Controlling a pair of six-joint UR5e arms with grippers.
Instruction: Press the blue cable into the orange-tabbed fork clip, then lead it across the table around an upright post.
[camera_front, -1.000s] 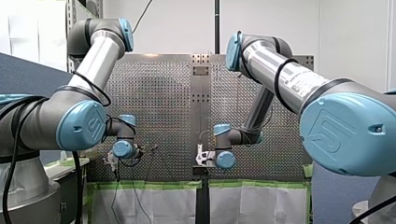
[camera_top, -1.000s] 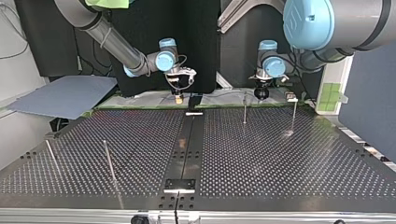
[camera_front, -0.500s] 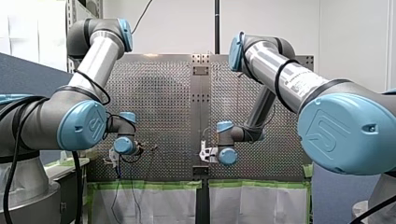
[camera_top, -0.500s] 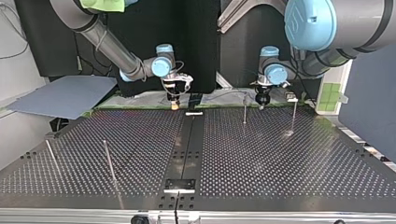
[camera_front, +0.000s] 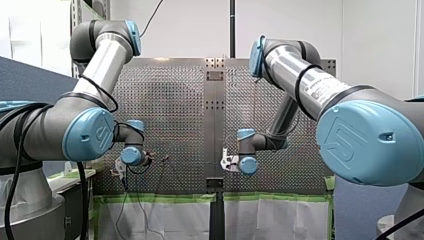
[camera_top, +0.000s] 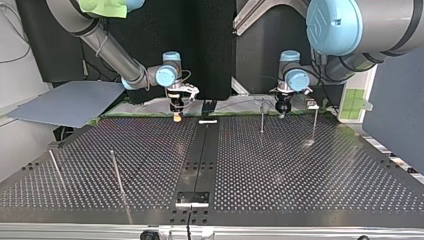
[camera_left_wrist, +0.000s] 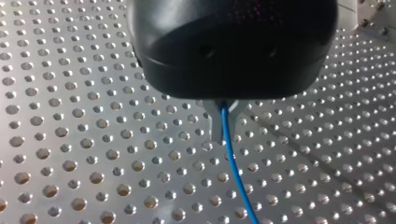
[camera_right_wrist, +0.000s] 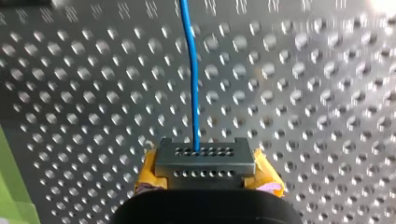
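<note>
Since 1.0 s ago, my right end effector (camera_top: 176, 116) has slid toward the left of the top view along the far edge of the worktop (camera_top: 280, 165). My left end effector (camera_top: 281, 111) has risen a little, at upper right. Both grip the blue cable (camera_left_wrist: 233, 168). In the left wrist view the metal fingers (camera_left_wrist: 213, 122) are pinched together on it, and the cable runs out ahead over the perforations. In the right wrist view it enters a grey block with holes between the yellow pads (camera_right_wrist: 148, 173), clamped. Count: one cable, two end effectors, four upright posts. The first post (camera_top: 261, 116) stands just left of my left end effector, the second post (camera_top: 314, 122) to its right, and the third post (camera_top: 116, 172) and fourth post (camera_top: 55, 167) at lower left. Orange-tabbed fork clip: not made out in any view. Key relation, judged: the cable's long axis runs left-right across the top of the top view, between the two grips, though the span is too fine to trace there. My left arm is nearer the two upper-right posts; my right arm holds the other end, well apart from them.
</note>
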